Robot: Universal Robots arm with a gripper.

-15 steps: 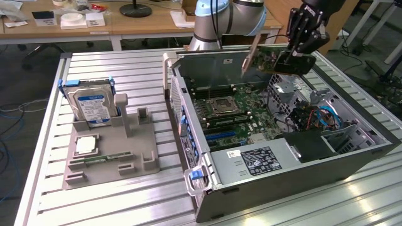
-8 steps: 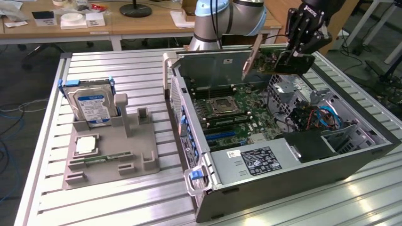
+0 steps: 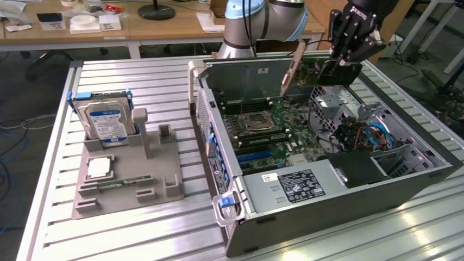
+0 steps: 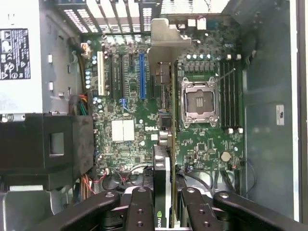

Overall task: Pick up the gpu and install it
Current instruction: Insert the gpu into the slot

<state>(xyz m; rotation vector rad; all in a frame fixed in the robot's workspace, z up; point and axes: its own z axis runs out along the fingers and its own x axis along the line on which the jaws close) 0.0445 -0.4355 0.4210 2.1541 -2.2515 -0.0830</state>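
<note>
Holding one gpu (image 3: 313, 73) on edge above the open computer case (image 3: 340, 196), jaws clamped on its upper edge.

From where I stand, the single arm (image 3: 254, 22) has its jaws closed on the card, which hangs directly beneath them and looks clear of the motherboard (image 4: 125, 159). The card's long axis runs level, from the jaws out to its pale bracket (image 4: 166, 41), which sits near the case's slotted rear wall. Below the jaws, one blue slot (image 4: 142, 74) lies parallel to the card but just to one side, not under its lower edge. Well away from the jaws, one grey holder (image 3: 160, 168) on the surface (image 3: 130, 239) carries one hard drive (image 3: 107, 122) and one green memory stick (image 3: 119, 184).
</note>
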